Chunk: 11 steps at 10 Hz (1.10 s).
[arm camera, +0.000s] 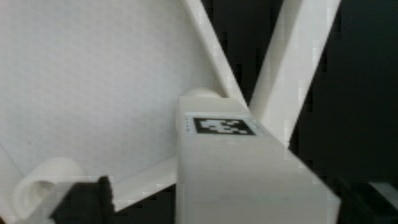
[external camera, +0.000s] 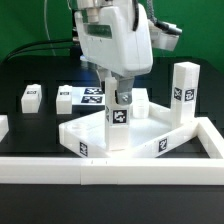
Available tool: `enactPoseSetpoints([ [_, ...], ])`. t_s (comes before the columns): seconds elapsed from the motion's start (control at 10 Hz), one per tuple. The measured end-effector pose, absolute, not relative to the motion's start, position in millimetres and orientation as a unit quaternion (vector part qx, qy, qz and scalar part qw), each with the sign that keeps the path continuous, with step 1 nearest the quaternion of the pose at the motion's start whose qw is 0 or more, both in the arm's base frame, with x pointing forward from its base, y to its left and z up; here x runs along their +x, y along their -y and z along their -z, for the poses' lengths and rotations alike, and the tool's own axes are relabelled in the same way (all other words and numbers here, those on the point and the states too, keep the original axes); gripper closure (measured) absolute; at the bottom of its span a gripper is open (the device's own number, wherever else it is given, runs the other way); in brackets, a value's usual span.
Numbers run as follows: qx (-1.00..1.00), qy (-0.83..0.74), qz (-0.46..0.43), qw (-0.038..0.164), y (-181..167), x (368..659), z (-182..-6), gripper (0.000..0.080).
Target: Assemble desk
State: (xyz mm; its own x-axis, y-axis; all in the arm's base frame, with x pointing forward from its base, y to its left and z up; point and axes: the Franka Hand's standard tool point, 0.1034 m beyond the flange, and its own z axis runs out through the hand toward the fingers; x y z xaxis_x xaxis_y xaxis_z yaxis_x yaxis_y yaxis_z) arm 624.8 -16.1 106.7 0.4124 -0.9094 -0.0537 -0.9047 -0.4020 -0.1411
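Exterior view: bright, even light from above. White tabletop (external camera: 138,139) and border rail (external camera: 100,176) sit near clipping, edges washed out, only faint grey shading inside the tabletop's rim. Black table (external camera: 35,130) crushed dark, no texture. Mild glare on the arm's white housing (external camera: 115,45). Low-res overall, tags pixelated. Wrist view: dimmer, greyer, soft across the whole frame. Leg (arm camera: 240,180) sits close to the lens and is blurred; its tag (arm camera: 222,126) is smeared but still high-contrast. Tabletop surface there fades from white to grey, background plain black.
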Motion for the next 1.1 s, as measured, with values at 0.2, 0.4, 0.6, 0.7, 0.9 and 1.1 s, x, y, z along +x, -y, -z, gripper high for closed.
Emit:
enactPoseSetpoints([
  [0.2,-0.906,-0.417,0.026,0.068,14.6,625.4,-105.6,0.0157],
  [0.4,-0.940,-0.335,0.033,0.058,10.2,628.7,-105.5,0.0150],
  [0.6,-0.973,-0.224,0.038,0.041,9.5,628.9,-104.2,0.0150],
  [0.7,-0.983,-0.177,0.040,0.034,9.4,629.3,-104.6,0.0150],
  [0.9,-0.994,-0.095,0.043,0.021,9.0,629.6,-104.7,0.0150],
  [1.1,-0.998,-0.035,0.050,0.017,11.2,630.0,-104.0,0.0150],
])
